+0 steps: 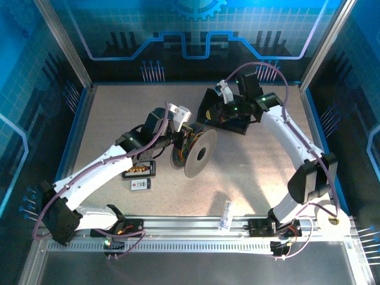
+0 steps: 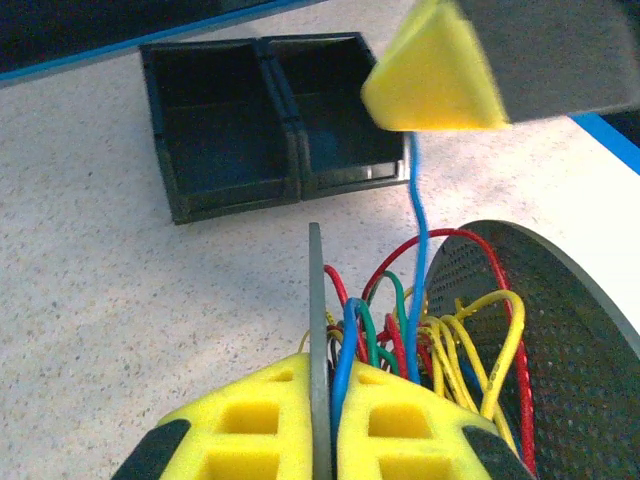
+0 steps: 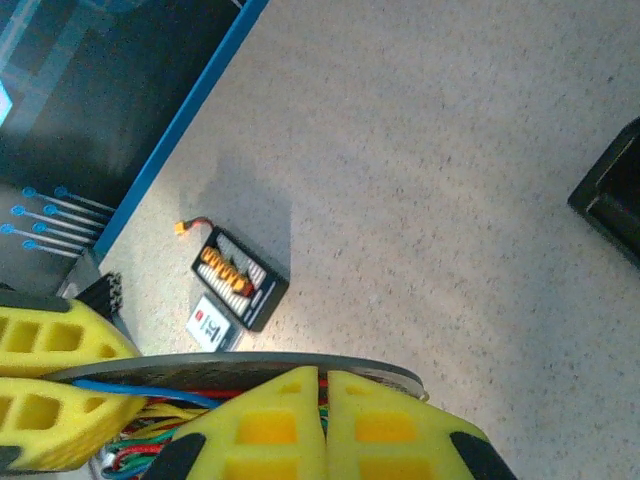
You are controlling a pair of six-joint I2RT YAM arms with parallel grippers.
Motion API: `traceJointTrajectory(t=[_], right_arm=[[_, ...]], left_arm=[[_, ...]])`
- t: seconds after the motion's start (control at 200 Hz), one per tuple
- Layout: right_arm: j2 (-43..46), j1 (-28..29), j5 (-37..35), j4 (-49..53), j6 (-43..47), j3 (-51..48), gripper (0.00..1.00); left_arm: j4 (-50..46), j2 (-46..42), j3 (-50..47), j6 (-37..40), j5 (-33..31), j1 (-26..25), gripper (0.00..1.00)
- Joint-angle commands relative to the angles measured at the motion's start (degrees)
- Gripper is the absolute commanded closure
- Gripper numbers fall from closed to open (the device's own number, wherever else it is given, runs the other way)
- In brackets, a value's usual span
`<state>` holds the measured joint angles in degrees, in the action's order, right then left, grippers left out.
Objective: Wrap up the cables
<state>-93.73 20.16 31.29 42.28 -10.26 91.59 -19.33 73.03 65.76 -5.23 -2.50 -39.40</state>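
Left pincer (image 2: 320,375) clamps spool flange (image 2: 315,280); right pincer (image 3: 322,385) pinches blue cable (image 2: 418,290); black bins (image 2: 240,200) behind.

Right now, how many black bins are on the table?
2. The first bin and the second bin stand side by side, touching, on the table beyond the cables; both look empty. Others may be hidden.

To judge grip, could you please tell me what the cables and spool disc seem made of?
The cables: glossy plastic insulation, presumably over wire; they bend in smooth loops. The spool disc: rigid, thin-edged, matte grey, finely dotted; plastic or metal, unclear.
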Motion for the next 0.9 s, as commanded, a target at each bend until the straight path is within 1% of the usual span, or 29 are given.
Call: traceJointTrajectory(t=[0.0,0.105,0.22,0.32,0.38,0.5,0.656,0.756,0.816,0.896], right_arm=[[-3.75,-2.70,-3.00,5.62,5.28,4.40,1.00],[-5.49,-2.76,-4.45,7.55,5.46,3.75,1.00],[-4.60,-3.58,-5.70,4.89,3.40,-1.55,1.00],[-1.86,-4.57,-5.96,1.25,0.01,-6.73,1.00],[-0.17,-5.24,-3.73,-1.99,-2.36,-9.88,1.00],[3.10,-6.18,2.99,-8.04,-7.08,-13.58,1.00],[7.83,-7.97,7.75,-15.79,-12.95,-18.12,1.00],[6.61,-8.64,7.61,-14.93,-11.71,-20.58,1.00],[4.40,-8.82,7.79,-14.82,-10.79,-22.69,1.00],[0.60,-8.62,4.71,-11.93,-7.68,-23.61,1.00]], left_arm=[[1.18,-4.62,-0.83,6.14,7.35,-1.21,1.00],[4.19,-5.72,-2.34,6.33,7.78,-0.59,1.00],[7.55,-6.88,-4.01,5.52,7.51,0.32,1.00],[11.62,-8.31,-6.51,5.02,6.53,1.09,1.00],[13.35,-8.76,-7.59,4.71,7.04,1.59,1.00],[17.22,-9.70,-9.93,4.14,7.85,1.87,1.00],[21.47,-11.80,-12.77,2.84,10.20,3.13,1.00],[24.94,-13.56,-14.62,1.62,11.98,4.15,1.00],[27.57,-14.53,-15.88,0.61,13.04,4.69,1.00],[30.06,-14.96,-16.79,-0.64,13.55,5.57,1.00]])
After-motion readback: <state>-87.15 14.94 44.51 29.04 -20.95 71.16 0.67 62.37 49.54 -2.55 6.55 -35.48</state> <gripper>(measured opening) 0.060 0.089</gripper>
